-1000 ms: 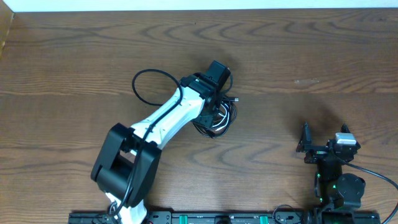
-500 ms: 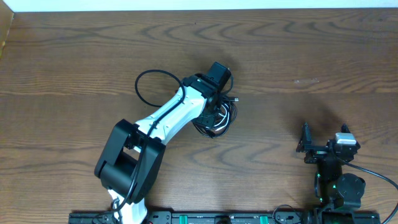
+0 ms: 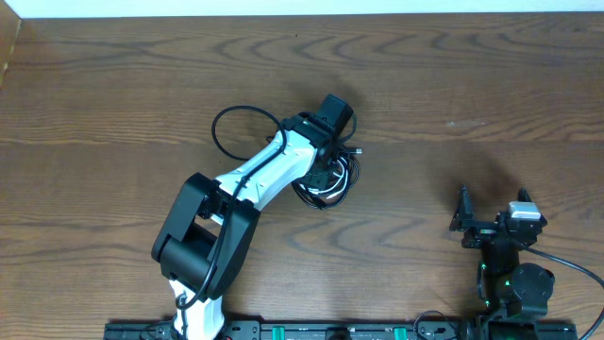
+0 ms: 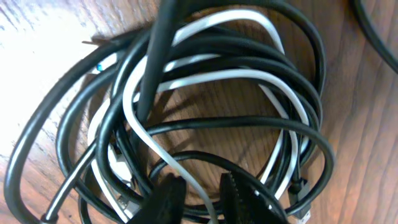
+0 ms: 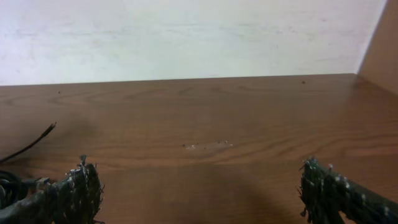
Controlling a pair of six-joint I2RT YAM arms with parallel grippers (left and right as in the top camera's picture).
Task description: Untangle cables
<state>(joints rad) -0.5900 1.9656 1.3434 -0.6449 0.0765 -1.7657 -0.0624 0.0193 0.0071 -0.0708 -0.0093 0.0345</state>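
The cables (image 3: 336,185) lie as a small knot of black and white loops on the wooden table, just right of centre. In the left wrist view the cables (image 4: 211,76) fill the frame. My left gripper (image 3: 326,170) points down into the knot. Its jaws (image 4: 200,196) are a little apart, with a white cord running between them and black cords around them; they do not clamp it. A small plug end (image 3: 357,149) sticks out at the knot's upper right. My right gripper (image 3: 493,210) is wide open and empty at the near right, far from the cables (image 5: 199,193).
The left arm's own thicker black wire (image 3: 231,123) loops above the table left of the knot. The white wall (image 5: 186,37) runs along the table's far edge. A side board (image 5: 382,50) stands at the right.
The left arm's elbow and its wire loop have shifted slightly right. The left gripper stays over the knot. The right arm has not moved.
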